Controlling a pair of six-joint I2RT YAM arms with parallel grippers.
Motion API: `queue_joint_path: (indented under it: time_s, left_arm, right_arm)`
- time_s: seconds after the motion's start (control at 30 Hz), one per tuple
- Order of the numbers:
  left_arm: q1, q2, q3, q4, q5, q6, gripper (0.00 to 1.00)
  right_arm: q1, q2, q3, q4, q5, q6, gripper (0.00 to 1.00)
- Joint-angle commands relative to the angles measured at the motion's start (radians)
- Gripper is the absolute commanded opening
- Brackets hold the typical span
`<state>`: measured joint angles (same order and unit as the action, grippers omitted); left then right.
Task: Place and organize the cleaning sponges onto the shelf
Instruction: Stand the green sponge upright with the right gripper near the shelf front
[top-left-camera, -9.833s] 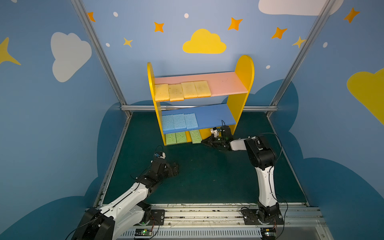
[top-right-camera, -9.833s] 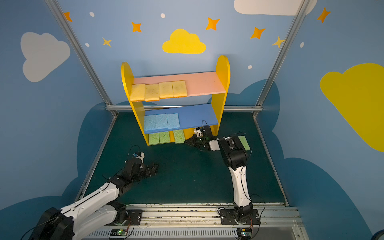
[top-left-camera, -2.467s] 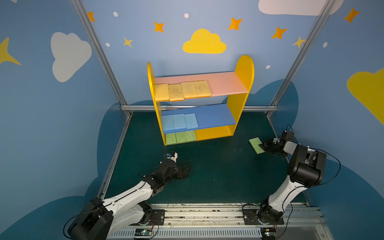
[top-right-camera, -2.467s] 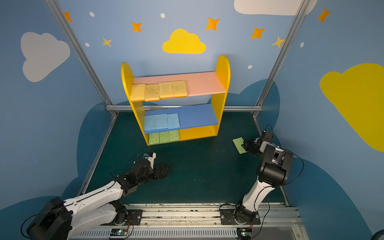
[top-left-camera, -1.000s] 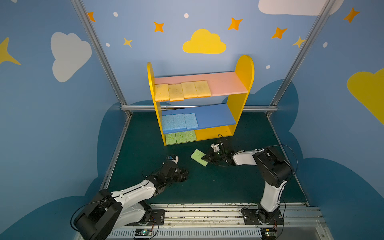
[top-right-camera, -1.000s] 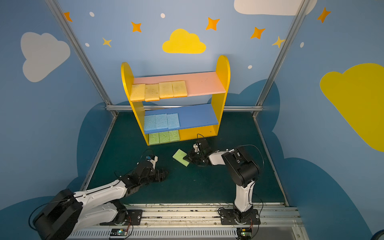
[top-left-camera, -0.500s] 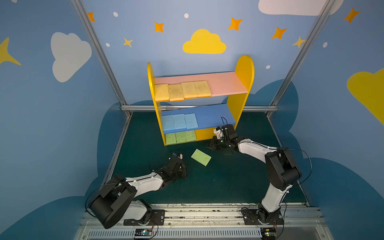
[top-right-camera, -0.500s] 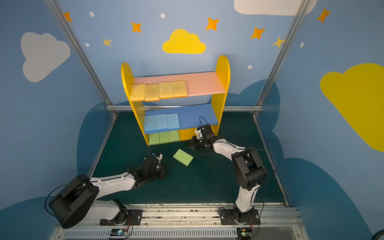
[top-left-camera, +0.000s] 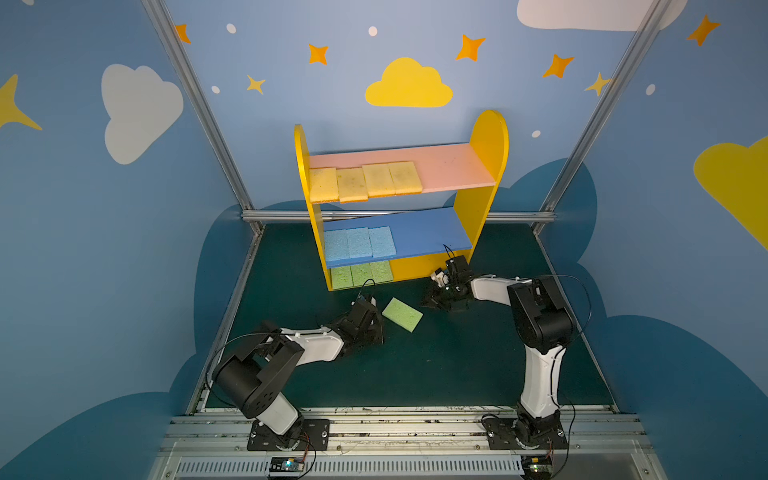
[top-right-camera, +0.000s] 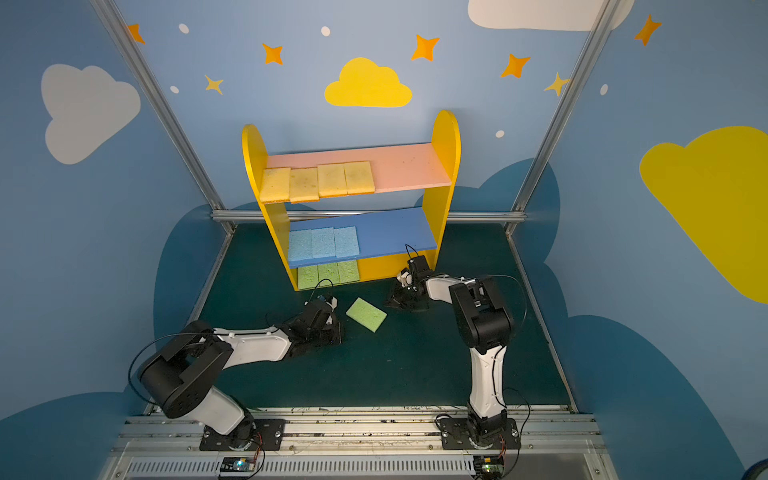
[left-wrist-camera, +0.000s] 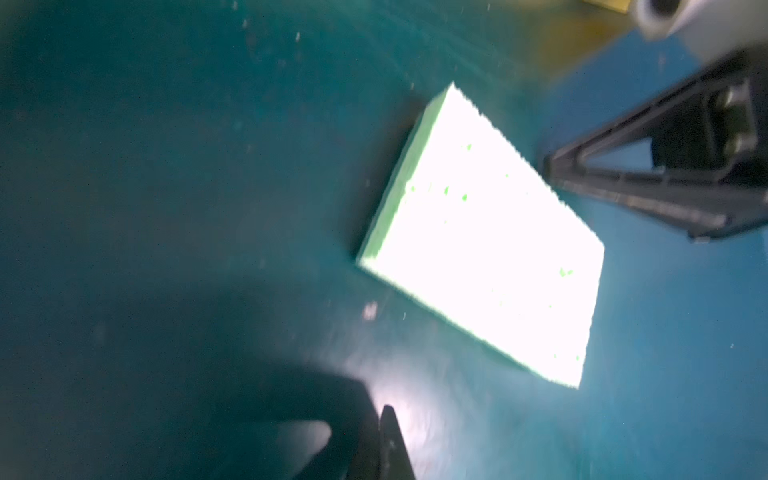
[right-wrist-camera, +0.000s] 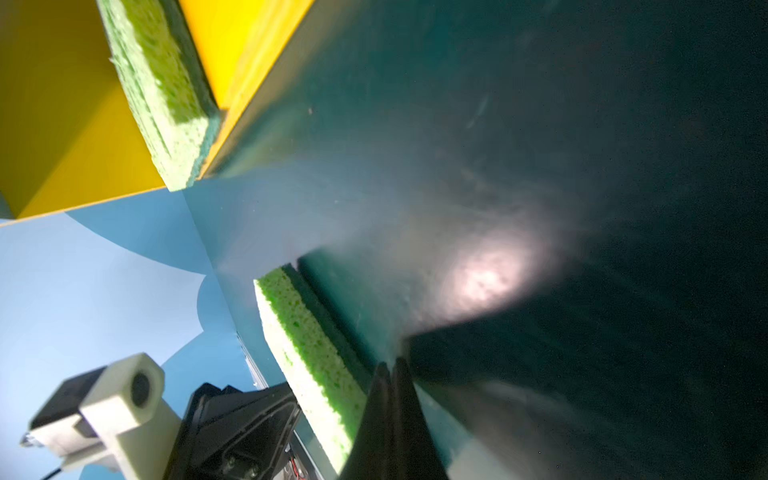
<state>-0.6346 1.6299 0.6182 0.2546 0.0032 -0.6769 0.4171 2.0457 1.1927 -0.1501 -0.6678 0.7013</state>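
One loose green sponge lies askew on the green floor in front of the shelf. My left gripper rests low just left of it, shut and empty, a small gap away. My right gripper is shut and empty on the floor just right of the sponge, whose top glares white in the left wrist view. Several yellow sponges line the pink board, three blue sponges the blue board, three green sponges the base.
The right halves of all the shelf's boards are bare. Blue walls with metal posts enclose the floor on three sides. The arm bases stand on a rail at the front edge.
My left gripper has shut and moved right to beside the loose green sponge. My right gripper drew away from the shelf's base and is now down beside the sponge. The sponge moved from the right side of the floor to the middle.
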Motion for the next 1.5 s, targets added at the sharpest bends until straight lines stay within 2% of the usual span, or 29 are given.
queue_joint_path:
  time_s: [0.0, 0.17, 0.33, 0.47, 0.53, 0.63, 0.73, 0.8, 0.93, 1.0, 1.03, 1.23, 1.33, 1.47]
  left_arm:
    - [0.016, 0.062, 0.025, 0.011, 0.009, 0.015, 0.03]
    - [0.03, 0.122, 0.074, 0.024, 0.025, 0.015, 0.03]
    - [0.036, 0.133, 0.093, 0.016, 0.032, 0.023, 0.03]
    - [0.039, 0.094, 0.065, 0.004, 0.024, 0.024, 0.03]
    - [0.039, 0.056, 0.038, -0.009, 0.012, 0.023, 0.04]
    - [0.039, -0.005, -0.012, -0.02, -0.005, 0.018, 0.18]
    - [0.038, -0.067, -0.068, -0.024, -0.022, 0.01, 0.37]
    - [0.039, -0.099, -0.093, -0.027, -0.04, 0.007, 0.48]
    - [0.038, -0.141, -0.109, -0.046, -0.06, 0.01, 0.55]
    - [0.037, -0.152, -0.108, -0.052, -0.058, 0.013, 0.69]
    - [0.038, -0.156, -0.108, -0.053, -0.058, 0.012, 0.73]
    - [0.036, -0.16, -0.115, -0.054, -0.062, 0.009, 0.88]
    - [0.037, -0.172, -0.125, -0.056, -0.063, 0.007, 0.91]
    - [0.038, -0.215, -0.149, -0.075, -0.085, 0.009, 0.92]
  right_arm:
    - [0.021, -0.001, -0.053, 0.014, -0.026, 0.001, 0.0]
    - [0.057, -0.092, -0.188, 0.092, -0.014, 0.037, 0.0]
    - [0.036, -0.14, -0.239, 0.103, -0.019, 0.046, 0.0]
    - [-0.007, -0.15, -0.296, 0.23, -0.101, 0.109, 0.01]
    - [-0.011, -0.15, -0.326, 0.296, -0.138, 0.143, 0.14]
    - [0.008, -0.164, -0.361, 0.338, -0.147, 0.153, 0.27]
    - [0.028, -0.185, -0.418, 0.391, -0.138, 0.175, 0.34]
    - [0.041, -0.193, -0.455, 0.429, -0.124, 0.194, 0.36]
    - [0.069, -0.18, -0.509, 0.499, -0.106, 0.239, 0.36]
    - [0.078, -0.171, -0.515, 0.526, -0.101, 0.259, 0.36]
    - [0.082, -0.168, -0.536, 0.532, -0.096, 0.263, 0.36]
    - [0.11, -0.14, -0.529, 0.542, -0.07, 0.283, 0.37]
    - [0.112, -0.126, -0.524, 0.524, -0.06, 0.28, 0.3]
    - [0.112, -0.114, -0.482, 0.471, -0.038, 0.252, 0.12]
